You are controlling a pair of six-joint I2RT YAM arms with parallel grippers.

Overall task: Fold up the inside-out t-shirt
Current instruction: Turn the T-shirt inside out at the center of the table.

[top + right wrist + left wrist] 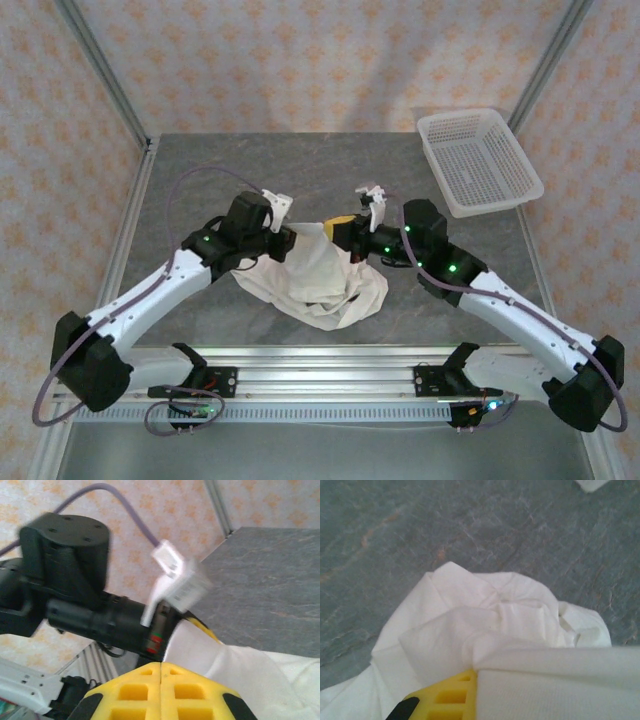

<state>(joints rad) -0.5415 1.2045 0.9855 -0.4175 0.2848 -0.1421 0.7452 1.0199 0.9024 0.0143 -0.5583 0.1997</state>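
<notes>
One white t-shirt (318, 285) hangs bunched between the two arms at the middle of the bench (200, 180), with its lower folds heaped on the surface. The left fingers (445, 697) are clenched on its cloth. The right fingers (140, 690) are pressed together on another edge. One mesh basket (480, 160) sits at the far right corner.

Soft, even light from above, with faint shadows on the back wall (330, 80). The right wrist view is blurred; the white shirt (485, 630) looks nearly washed out
</notes>
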